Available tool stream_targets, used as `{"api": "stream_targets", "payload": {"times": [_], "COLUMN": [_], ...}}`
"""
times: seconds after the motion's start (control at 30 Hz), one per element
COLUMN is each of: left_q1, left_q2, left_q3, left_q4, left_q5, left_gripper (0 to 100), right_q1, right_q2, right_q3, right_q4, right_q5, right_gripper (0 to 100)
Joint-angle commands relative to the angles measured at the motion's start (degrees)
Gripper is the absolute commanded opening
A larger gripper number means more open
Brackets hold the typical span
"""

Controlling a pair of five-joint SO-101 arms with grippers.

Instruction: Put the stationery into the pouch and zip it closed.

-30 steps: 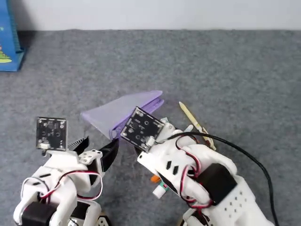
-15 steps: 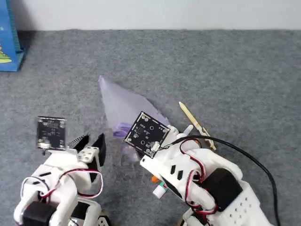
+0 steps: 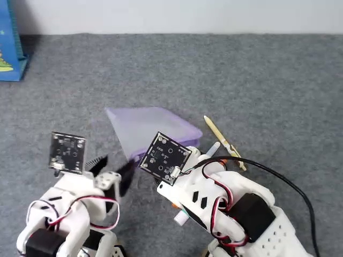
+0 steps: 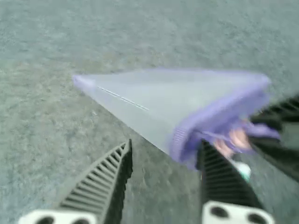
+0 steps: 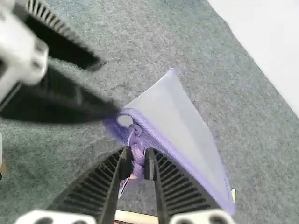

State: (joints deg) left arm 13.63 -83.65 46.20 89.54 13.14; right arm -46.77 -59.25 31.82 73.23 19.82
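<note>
The translucent purple pouch [image 3: 153,127] is held up in the air above the grey carpet. My right gripper [image 5: 136,161] is shut on the purple zipper tab at that end of the pouch [image 5: 180,123]. My left gripper [image 4: 161,179] stands open just beside the same end, with the pouch [image 4: 149,100] in front of its fingers and nothing held. In the high view the left gripper [image 3: 115,164] sits left of the right arm's camera board. A wooden pencil [image 3: 222,140] lies on the carpet to the right of the pouch.
A blue box [image 3: 8,48] stands at the far left edge by the white wall. A white pen with a green end [image 3: 183,217] and something orange lie under the right arm. Open carpet stretches behind and to the right of the pouch.
The pouch swung up and round in the right gripper's hold, then dropped flatter with its body spread to the left. The left arm barely moved beside the pouch's end, fingers open.
</note>
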Motion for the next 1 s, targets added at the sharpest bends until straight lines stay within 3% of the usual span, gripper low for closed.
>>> {"api": "stream_targets", "payload": {"times": [0.0,0.27,0.67,0.97], "left_q1": [3.8,-2.2,-2.7,-2.7], "left_q2": [-0.2,0.1,0.2,0.2], "left_q3": [-5.6,0.1,6.5,7.7], "left_q4": [3.8,-1.5,-5.8,-7.5], "left_q5": [-0.8,-0.9,-1.2,-5.1], "left_gripper": [25,25,25,14], "right_q1": [-0.5,-0.7,-0.7,-0.7], "right_q2": [-1.1,-1.3,-1.7,-1.7], "right_q3": [-0.4,-0.5,-0.8,-0.8], "right_q4": [0.1,0.3,0.6,0.7], "right_q5": [-0.4,-0.4,-0.4,-0.4], "right_gripper": [0.8,0.8,0.8,0.8]}}
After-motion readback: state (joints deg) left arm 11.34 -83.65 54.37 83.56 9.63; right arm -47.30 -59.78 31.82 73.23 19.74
